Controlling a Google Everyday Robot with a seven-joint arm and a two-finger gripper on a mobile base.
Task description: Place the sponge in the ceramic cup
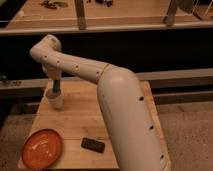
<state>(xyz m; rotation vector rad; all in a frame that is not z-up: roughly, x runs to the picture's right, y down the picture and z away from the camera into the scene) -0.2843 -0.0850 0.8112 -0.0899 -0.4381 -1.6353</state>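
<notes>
Your gripper (55, 94) is at the mouth of the white ceramic cup (57, 103); its state I cannot tell. The small dark flat block (93, 145), perhaps the sponge, lies well in front of the cup. It is probably soft and light, best held across its narrow width.

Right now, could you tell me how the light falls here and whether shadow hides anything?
Camera view: warm, dim light on the wooden table; the recess behind it is almost black. The gripper sits low at the ceramic cup, back left; the orange plate stands out brightly at front left.
</notes>
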